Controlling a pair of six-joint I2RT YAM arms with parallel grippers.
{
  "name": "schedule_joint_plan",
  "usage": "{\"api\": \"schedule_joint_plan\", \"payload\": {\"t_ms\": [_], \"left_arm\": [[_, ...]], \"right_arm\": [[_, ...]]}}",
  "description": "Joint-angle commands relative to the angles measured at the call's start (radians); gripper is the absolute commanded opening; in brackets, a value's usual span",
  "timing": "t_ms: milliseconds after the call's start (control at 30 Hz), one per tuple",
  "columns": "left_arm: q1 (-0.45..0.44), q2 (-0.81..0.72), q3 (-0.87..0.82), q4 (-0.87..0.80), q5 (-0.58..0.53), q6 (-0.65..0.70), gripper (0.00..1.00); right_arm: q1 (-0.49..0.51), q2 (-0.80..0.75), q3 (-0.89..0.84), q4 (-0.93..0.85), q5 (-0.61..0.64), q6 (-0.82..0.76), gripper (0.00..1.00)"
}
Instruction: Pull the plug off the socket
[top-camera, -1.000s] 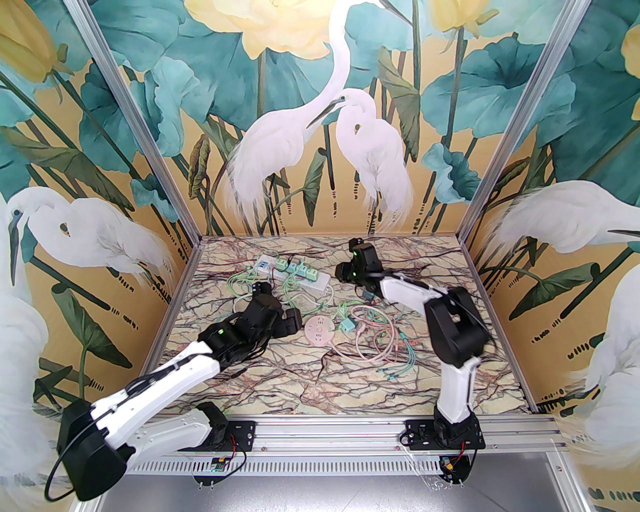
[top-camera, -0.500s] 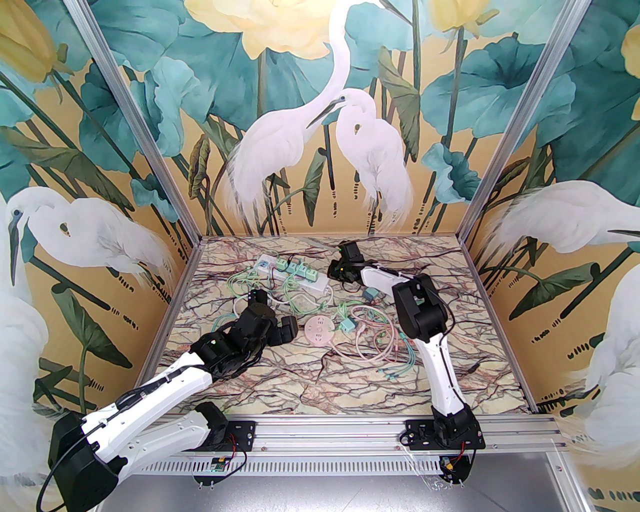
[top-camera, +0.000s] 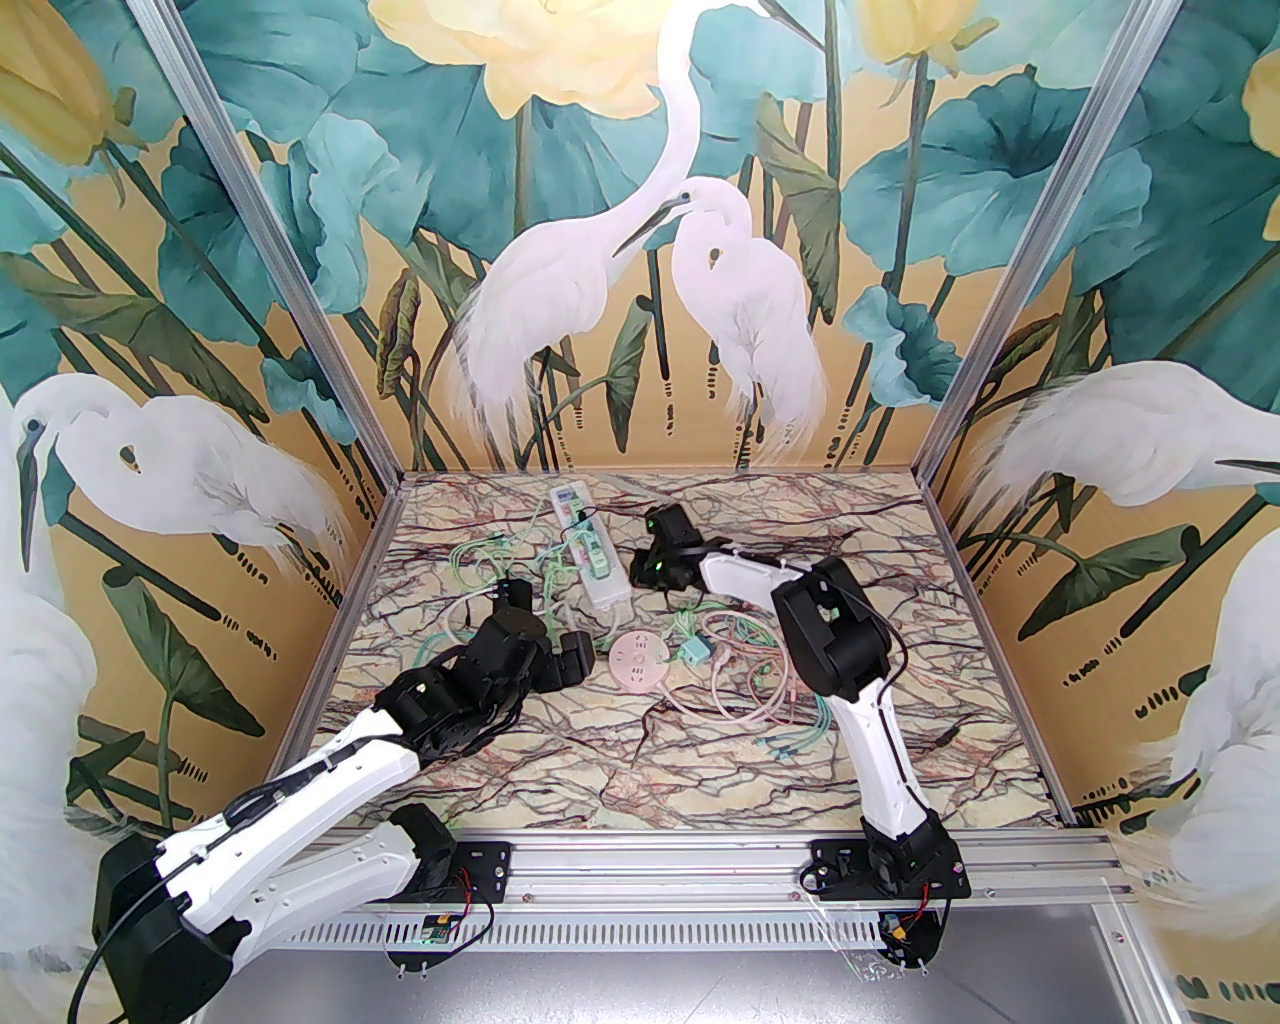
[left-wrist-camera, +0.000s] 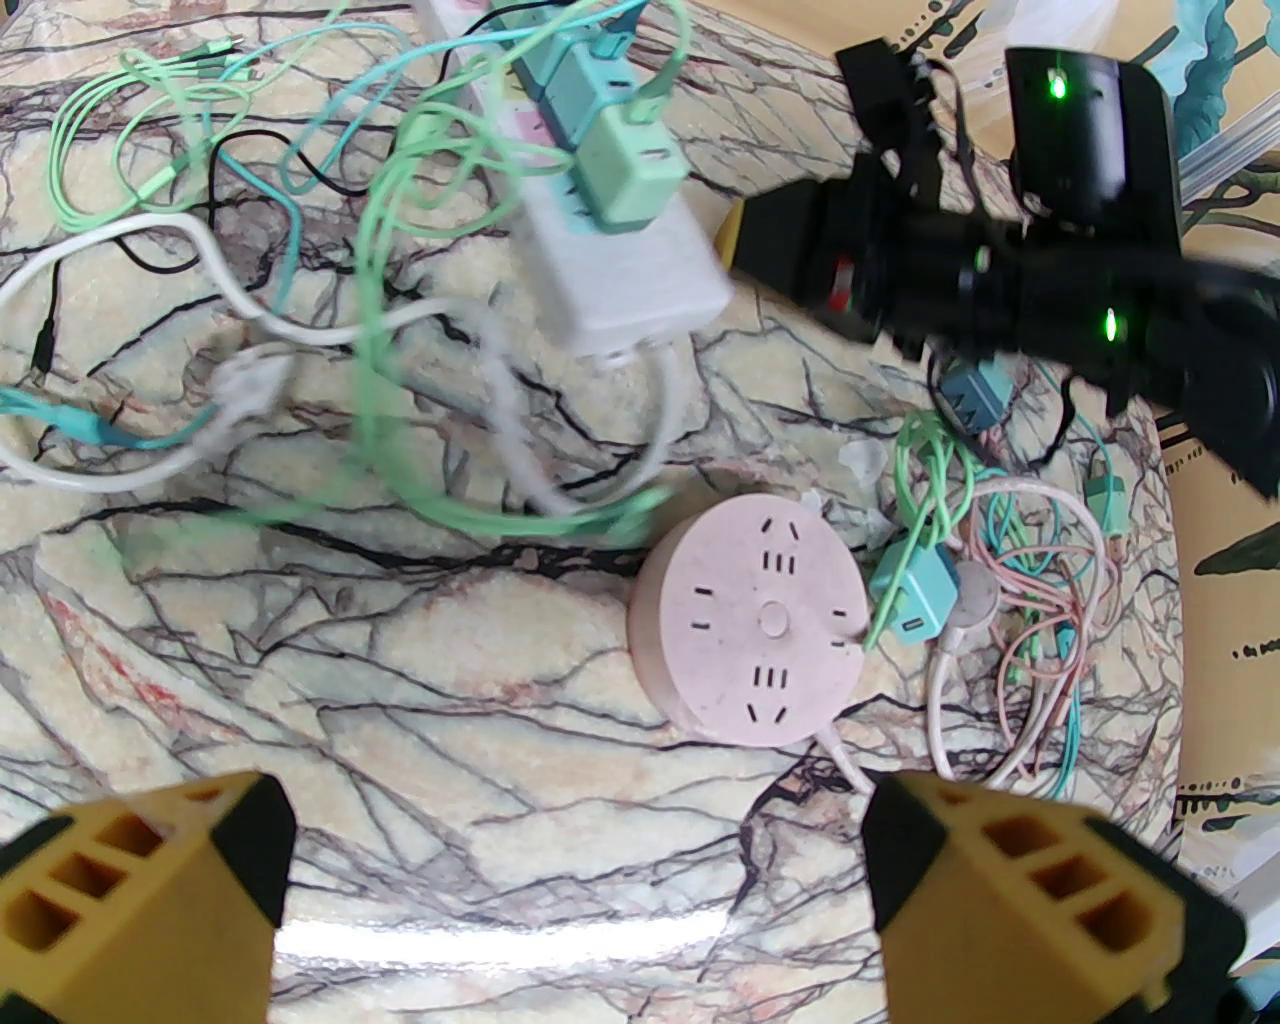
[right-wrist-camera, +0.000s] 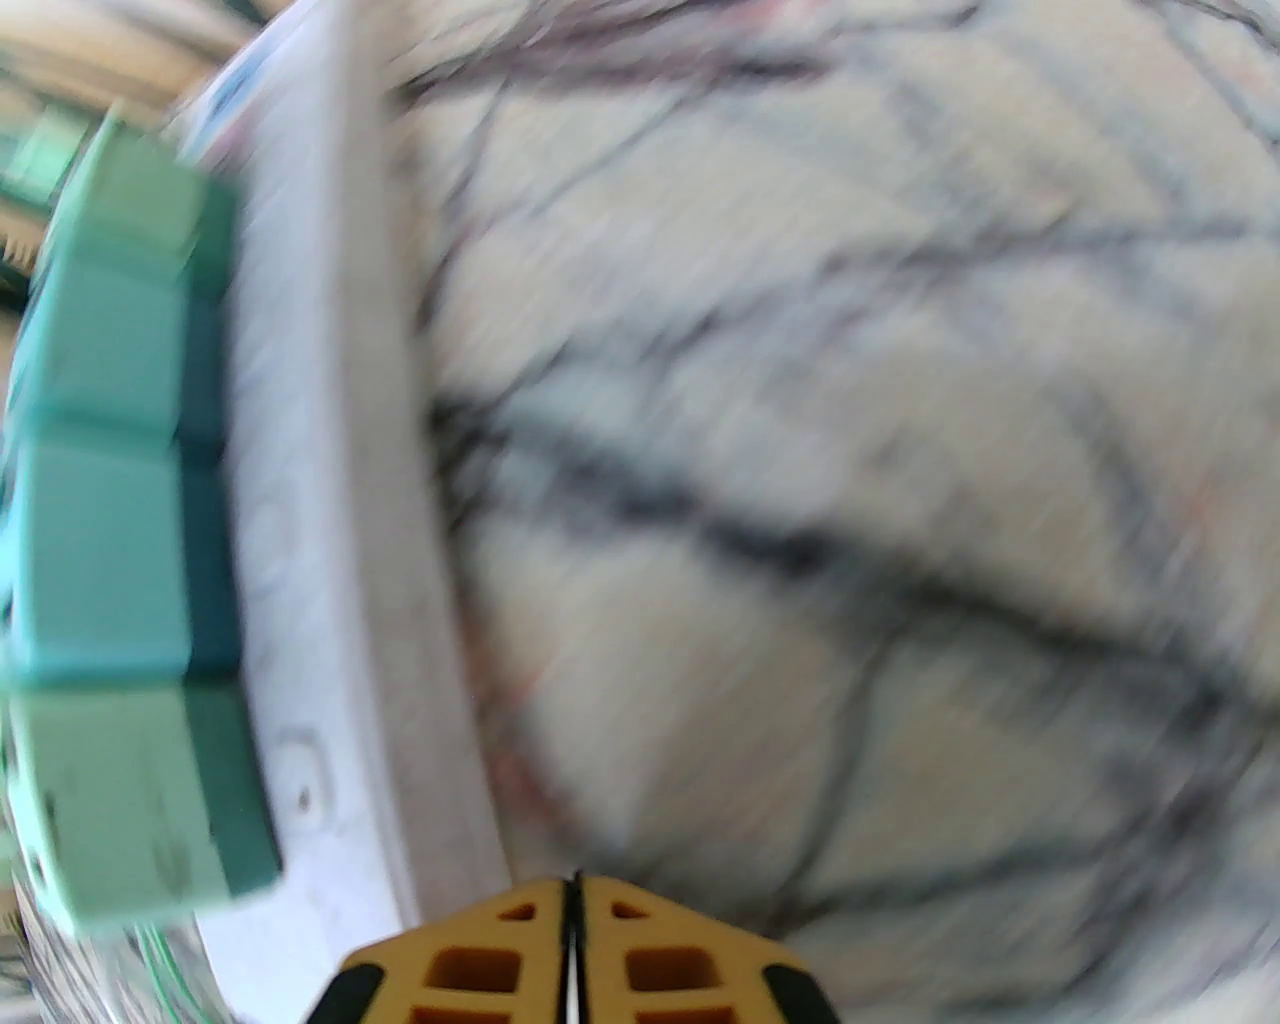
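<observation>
Marble-patterned bench (top-camera: 560, 760) carries a white plastic power strip (top-camera: 610, 595) near its far edge, green cube plugs (left-wrist-camera: 630, 175) seated in it. Right jaws, shut and empty, sit just beside the strip; left jaws gape wide. Probably approaching: next, straddle one plug, grip.
</observation>
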Motion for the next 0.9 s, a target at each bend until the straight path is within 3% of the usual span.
{"api": "schedule_joint_plan", "payload": {"t_ms": [0,233,433,700,867], "left_arm": [[0.008,-0.027,-0.019,-0.008,-0.024,-0.011,1.00],[0.008,-0.003,-0.016,-0.009,-0.056,0.019,1.00],[0.018,0.076,0.024,0.034,-0.074,0.081,1.00],[0.120,0.247,0.125,0.103,0.002,0.143,0.97],[0.148,0.379,0.212,0.127,0.031,0.163,0.92]], "right_arm": [[0.052,-0.065,-0.052,0.008,-0.009,-0.028,0.12],[0.102,-0.110,-0.076,0.013,0.013,-0.030,0.13],[0.100,-0.254,-0.160,0.029,0.061,-0.066,0.17],[0.069,-0.543,-0.458,0.142,0.142,-0.112,0.26],[0.051,-0.701,-0.657,0.238,0.228,-0.162,0.41]]}}
